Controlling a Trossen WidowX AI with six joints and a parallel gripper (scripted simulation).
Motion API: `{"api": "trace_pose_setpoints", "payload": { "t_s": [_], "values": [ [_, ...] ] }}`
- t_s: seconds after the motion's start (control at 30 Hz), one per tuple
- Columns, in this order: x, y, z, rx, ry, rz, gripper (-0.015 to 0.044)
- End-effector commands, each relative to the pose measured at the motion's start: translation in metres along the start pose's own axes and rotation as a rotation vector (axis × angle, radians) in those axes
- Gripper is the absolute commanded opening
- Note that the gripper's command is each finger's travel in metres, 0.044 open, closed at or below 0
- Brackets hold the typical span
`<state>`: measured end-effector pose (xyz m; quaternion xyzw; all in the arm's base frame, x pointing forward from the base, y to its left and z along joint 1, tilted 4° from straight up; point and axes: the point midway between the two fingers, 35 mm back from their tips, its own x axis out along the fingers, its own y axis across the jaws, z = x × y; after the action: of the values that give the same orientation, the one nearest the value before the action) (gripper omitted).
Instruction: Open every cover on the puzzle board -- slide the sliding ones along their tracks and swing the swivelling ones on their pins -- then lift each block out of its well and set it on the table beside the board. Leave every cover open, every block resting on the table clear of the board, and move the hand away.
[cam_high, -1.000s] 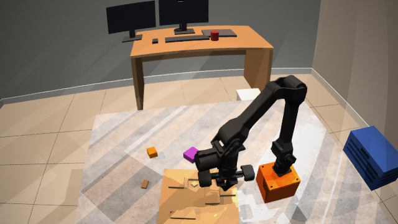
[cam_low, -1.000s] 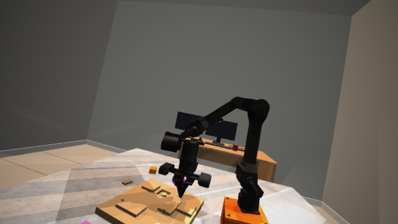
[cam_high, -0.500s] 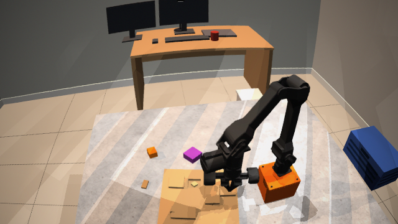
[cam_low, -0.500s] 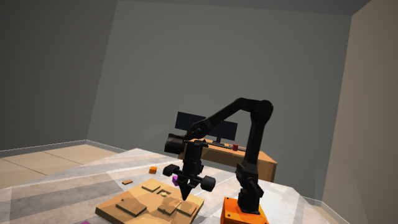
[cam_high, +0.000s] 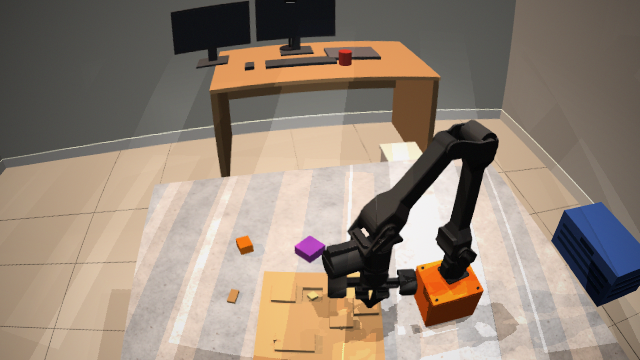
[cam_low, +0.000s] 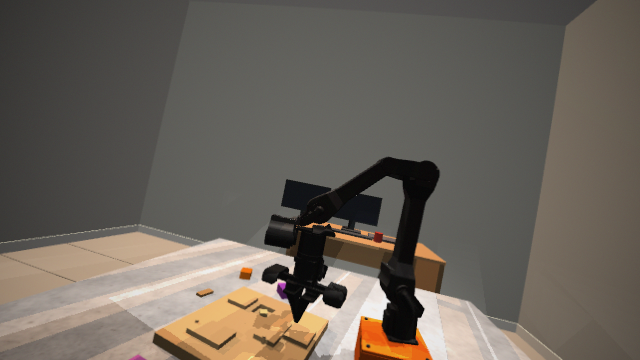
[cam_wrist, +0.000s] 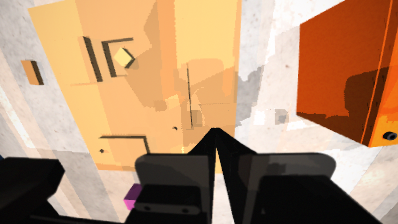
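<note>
The puzzle board (cam_high: 265, 320) (cam_low: 172, 334) (cam_wrist: 210, 25) lies on the rug. My gripper (cam_high: 370, 304) (cam_low: 297, 320) (cam_wrist: 215, 131) is shut and empty, pointing down low over its right part; contact is unclear. Under the tips is a right cover (cam_low: 300, 337), with a middle cover (cam_high: 341, 319) beside it. A back-left cover (cam_high: 283, 291) (cam_low: 243, 299) lies beside an open well holding a small yellow block (cam_high: 312, 296) (cam_low: 263, 312) (cam_wrist: 123, 58). A wide cover (cam_high: 295, 342) (cam_low: 211, 336) lies front left. Whether wells lie under these covers is hidden.
Off the board lie an orange block (cam_high: 244, 245) (cam_low: 245, 273), a purple block (cam_high: 310, 248) (cam_low: 282, 290), a flat tan block (cam_high: 233, 296) (cam_low: 204, 292) (cam_wrist: 31, 72) and a magenta block (cam_low: 137, 357) (cam_wrist: 132, 196). The orange arm base (cam_high: 447, 295) (cam_low: 390, 340) (cam_wrist: 335, 75) stands right.
</note>
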<state>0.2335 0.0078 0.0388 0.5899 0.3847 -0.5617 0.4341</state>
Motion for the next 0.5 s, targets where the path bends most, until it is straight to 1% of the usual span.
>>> {"api": "trace_pose_setpoints", "payload": {
  "t_s": [0.0, 0.47],
  "values": [
    [0.000, 0.000, 0.000, 0.004, -0.002, 0.003, 0.0000],
    [0.013, 0.002, 0.000, 0.004, -0.002, 0.003, 0.0000]
  ]
}}
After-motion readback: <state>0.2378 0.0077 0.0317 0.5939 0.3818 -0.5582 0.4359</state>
